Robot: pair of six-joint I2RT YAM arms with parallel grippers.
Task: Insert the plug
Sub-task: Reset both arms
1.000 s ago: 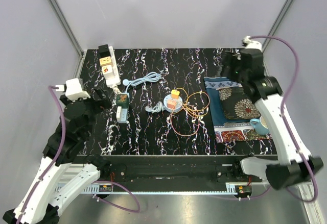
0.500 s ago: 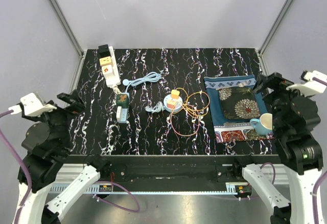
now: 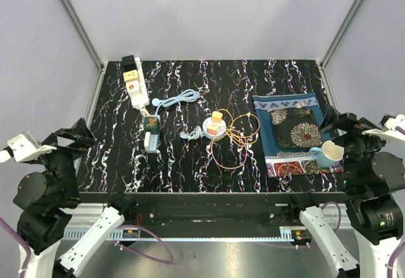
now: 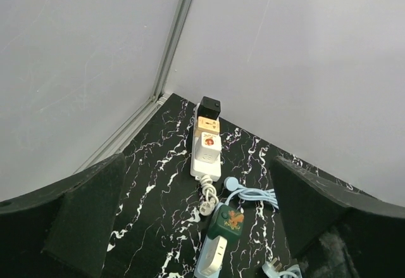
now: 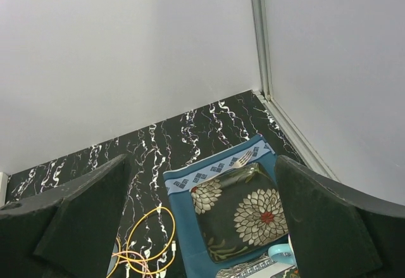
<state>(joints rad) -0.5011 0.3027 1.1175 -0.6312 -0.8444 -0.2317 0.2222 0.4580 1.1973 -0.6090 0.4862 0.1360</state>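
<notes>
A white power strip (image 3: 135, 90) lies at the far left, with black, orange and white cube adapters on it; it also shows in the left wrist view (image 4: 206, 159). Its coiled cord ends in a loose white plug (image 4: 207, 207). Beside that, a green cube adapter (image 4: 228, 222) sits on a pale blue strip (image 3: 150, 140). A light blue cable (image 3: 180, 99) ends in a plug (image 4: 273, 267). My left gripper (image 3: 71, 136) (image 4: 197, 164) is open and empty, high over the near left edge. My right gripper (image 3: 347, 128) (image 5: 202, 159) is open and empty, high over the near right.
A blue placemat (image 3: 267, 133) on the right holds a dark floral plate (image 5: 243, 208), a fork (image 5: 243, 158) and a light blue mug (image 3: 324, 154). Orange and yellow cables (image 3: 237, 135) and a round blue holder with orange cubes (image 3: 214, 126) lie mid-table. Grey walls enclose three sides.
Both arms have pulled back from over the table to the near corners and risen. The left gripper left the green adapter's side; the right left the far corner. Nothing on the table moved.
</notes>
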